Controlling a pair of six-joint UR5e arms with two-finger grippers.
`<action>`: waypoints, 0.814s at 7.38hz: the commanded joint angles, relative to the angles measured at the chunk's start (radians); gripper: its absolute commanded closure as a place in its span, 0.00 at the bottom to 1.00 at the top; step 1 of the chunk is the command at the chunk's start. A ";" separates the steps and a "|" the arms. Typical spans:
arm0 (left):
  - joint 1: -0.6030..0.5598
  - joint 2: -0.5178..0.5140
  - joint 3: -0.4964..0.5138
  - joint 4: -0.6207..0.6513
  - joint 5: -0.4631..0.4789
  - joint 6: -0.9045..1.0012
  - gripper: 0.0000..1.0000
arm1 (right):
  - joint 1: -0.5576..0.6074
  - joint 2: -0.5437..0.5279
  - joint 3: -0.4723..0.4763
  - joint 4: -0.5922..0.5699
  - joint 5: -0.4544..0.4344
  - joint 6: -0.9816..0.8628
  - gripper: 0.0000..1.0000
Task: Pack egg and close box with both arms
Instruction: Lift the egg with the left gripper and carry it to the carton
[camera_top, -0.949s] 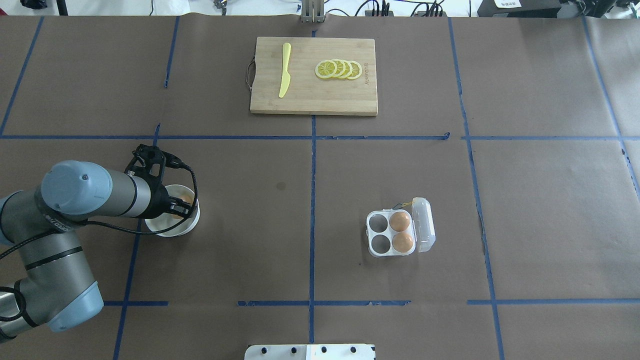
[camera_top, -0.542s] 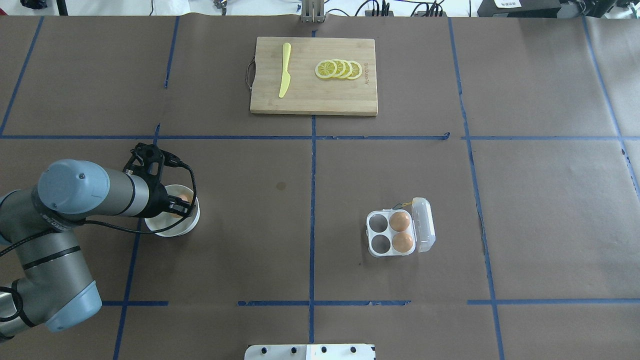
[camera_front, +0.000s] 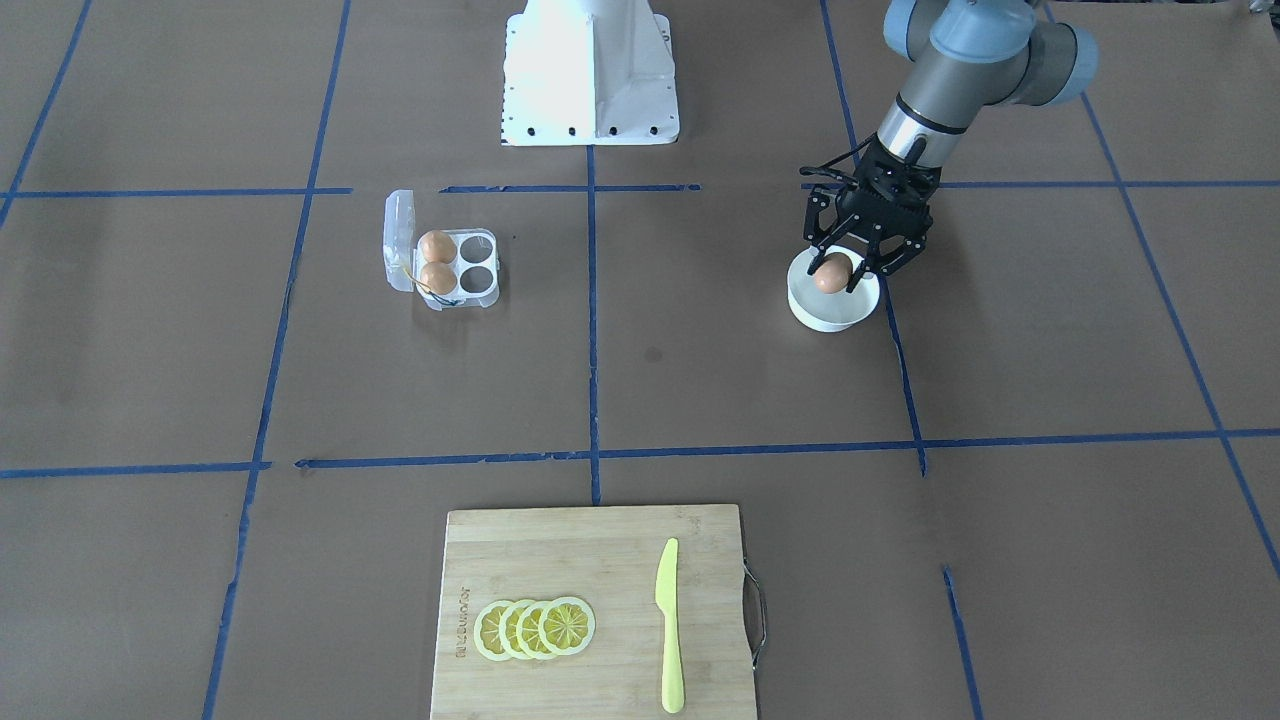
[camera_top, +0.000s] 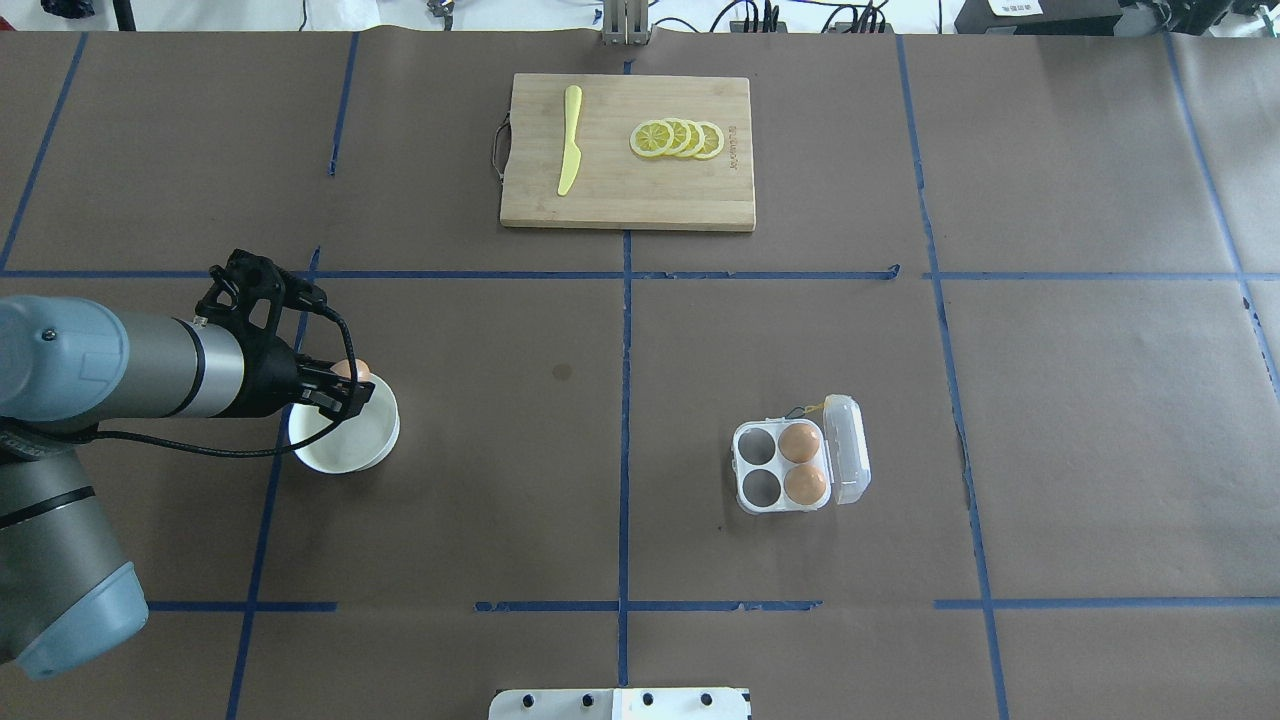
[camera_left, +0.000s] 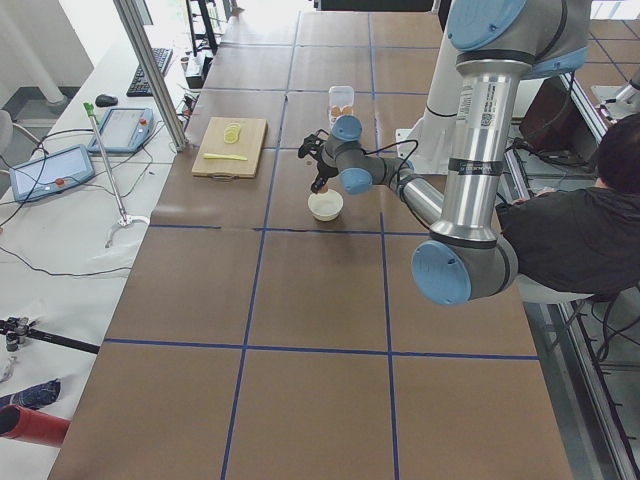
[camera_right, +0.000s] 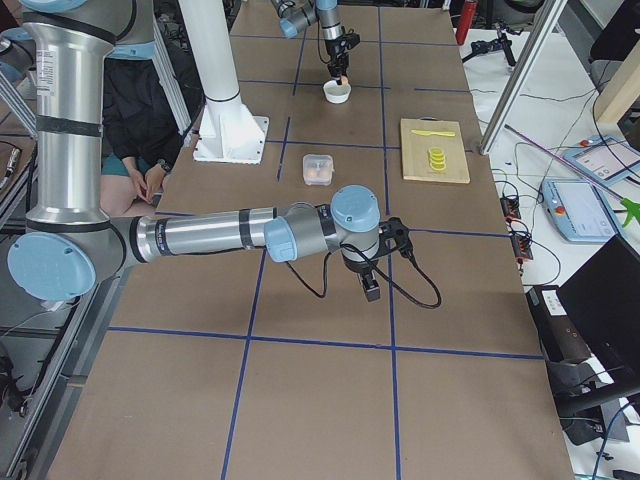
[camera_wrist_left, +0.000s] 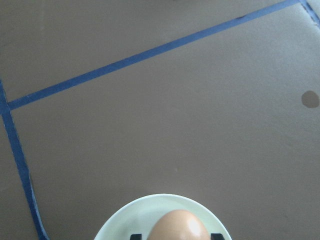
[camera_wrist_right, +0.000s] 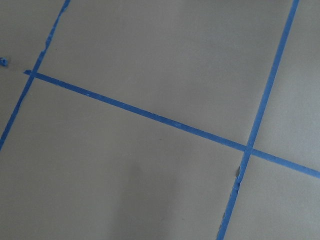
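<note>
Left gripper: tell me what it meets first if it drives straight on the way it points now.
The left gripper points steeply down, shut on the egg, over the white bowl. The egg would likely touch the bowl's inside first; exact tilt is unclear.

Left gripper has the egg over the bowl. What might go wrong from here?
1. The left gripper pinches the smooth egg by its sides above the white bowl. It may slip during the long carry to the box.
2. The empty cups sit right beside two packed eggs, so a misaligned placement could knock those.
</note>
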 joint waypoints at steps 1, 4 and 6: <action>0.005 -0.070 0.030 -0.131 0.066 0.053 1.00 | 0.000 0.000 0.000 0.002 0.000 0.000 0.00; 0.013 -0.293 0.197 -0.308 0.061 0.070 1.00 | 0.000 0.000 0.000 0.000 0.000 0.000 0.00; 0.055 -0.292 0.209 -0.458 0.081 0.202 1.00 | 0.000 -0.002 0.000 0.002 0.000 0.000 0.00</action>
